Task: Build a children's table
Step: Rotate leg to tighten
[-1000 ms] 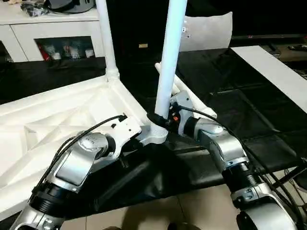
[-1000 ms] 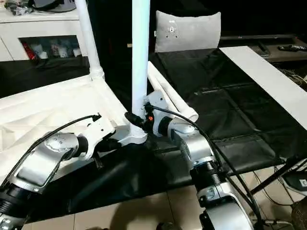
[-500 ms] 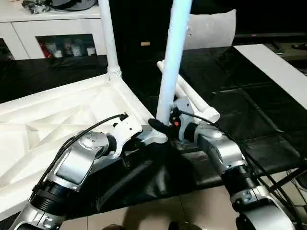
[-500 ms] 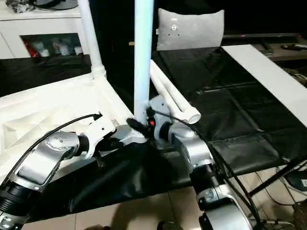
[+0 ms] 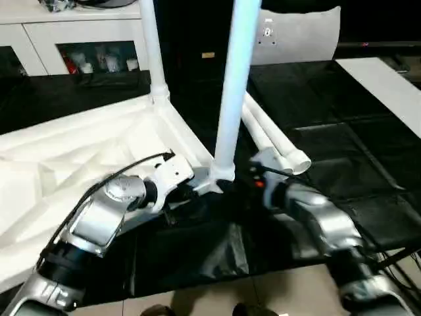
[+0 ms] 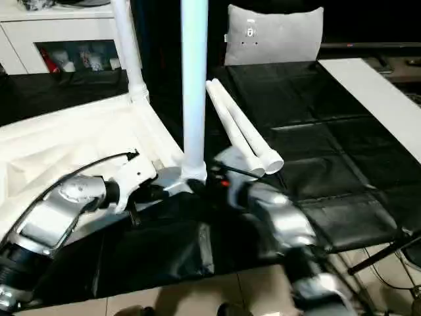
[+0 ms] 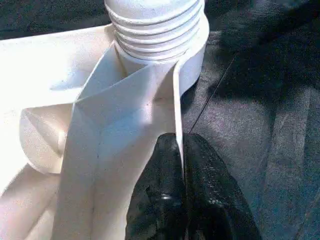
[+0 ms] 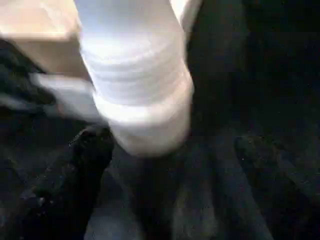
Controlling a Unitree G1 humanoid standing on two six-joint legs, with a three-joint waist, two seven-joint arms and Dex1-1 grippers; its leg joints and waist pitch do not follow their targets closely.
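Left eye view: the upturned table top (image 5: pixel 79 158) is seen on the black worktop (image 5: pixel 342 151); the near leg (image 5: pixel 233 85) stands upright in its corner socket between both tools. Left tool (image 7: pixel 181 165) is clamped on the rim rib; right tool (image 8: pixel 150 165) is spread beside the leg.

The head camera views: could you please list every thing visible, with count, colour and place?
table top: one, white, upside down on the black mat, left.
standing legs: two, white, upright in corner sockets, one near, one far.
loose legs: two, white, lying side by side on the mat behind the near leg.
mat: one, black, under everything.
cabinet: one, white, glass doors, far left.
cushion: one, grey, at the back.
flat board: one, white, right.
left gripper: shut on the table top's edge rib.
right gripper: open, beside the near leg's base.
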